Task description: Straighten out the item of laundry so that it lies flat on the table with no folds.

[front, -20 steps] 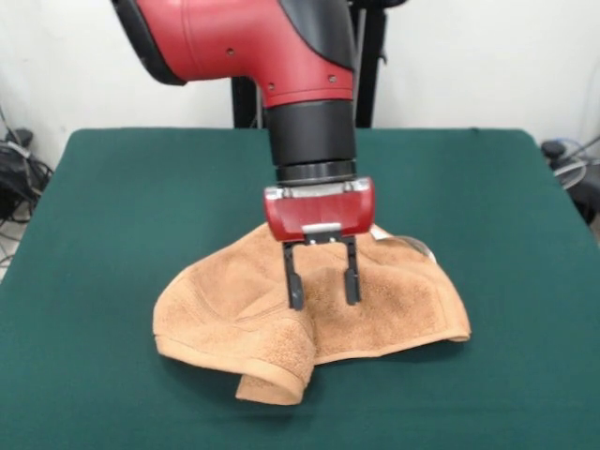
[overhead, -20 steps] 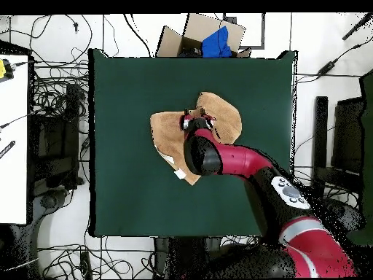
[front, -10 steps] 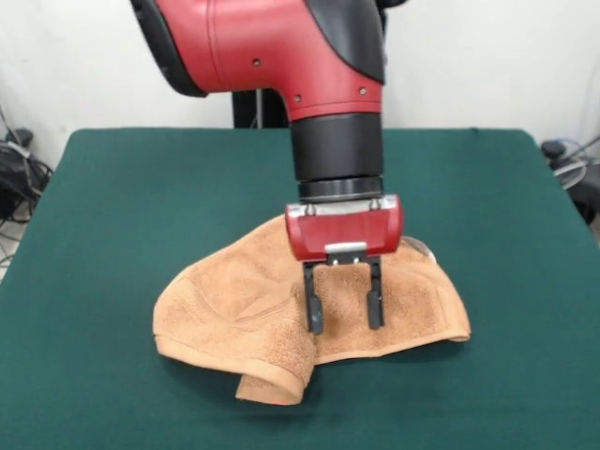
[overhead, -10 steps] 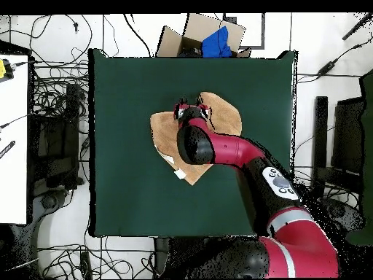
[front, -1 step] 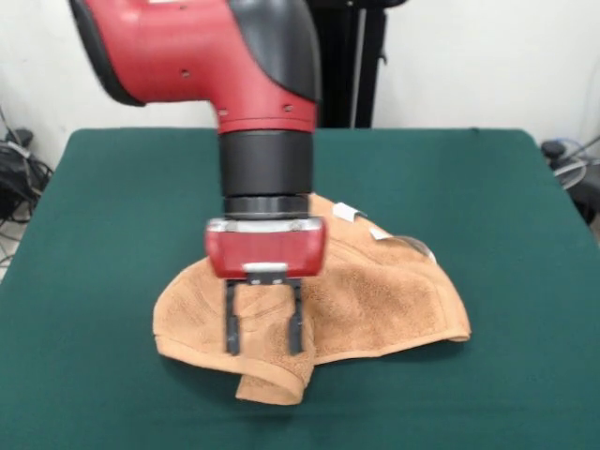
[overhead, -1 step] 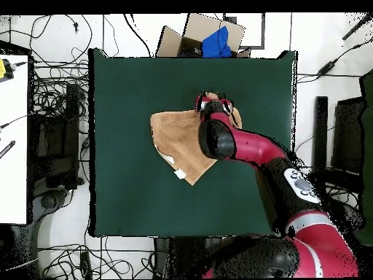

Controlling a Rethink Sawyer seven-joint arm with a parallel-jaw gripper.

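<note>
Claw: mine (front, -1 step: 262,333) hangs pointing down at a slant, its two dark fingers (front, -1 step: 232,323) spread apart with nothing between them, tips just above the cloth.
Why there: I am still moving across the towel so a downward pinch can catch the doubled edge rather than a single flat layer.
Towel: the orange-tan towel (front, -1 step: 384,300) lies directly beneath and off to one side of my claw, bunched rather than spread, near the middle of the green surface (front, -1 step: 112,206).
Fold: a rolled lip (front, -1 step: 277,380) curls under just below my fingertips, on the camera's side in the front view; that tuck is what keeps the cloth from lying flat.
Tags: small white tags (front, -1 step: 347,212) sit on the edge behind my claw, toward my own base.
From above: my arm (overhead, -1 step: 248,149) covers part of the towel (overhead, -1 step: 175,138), so the fold under my wrist is hidden in the overhead view.
Progress: judged from the heap, flattening is not yet done.
Risk: pinching too much cloth could drag the whole bundle instead of opening it.
</note>
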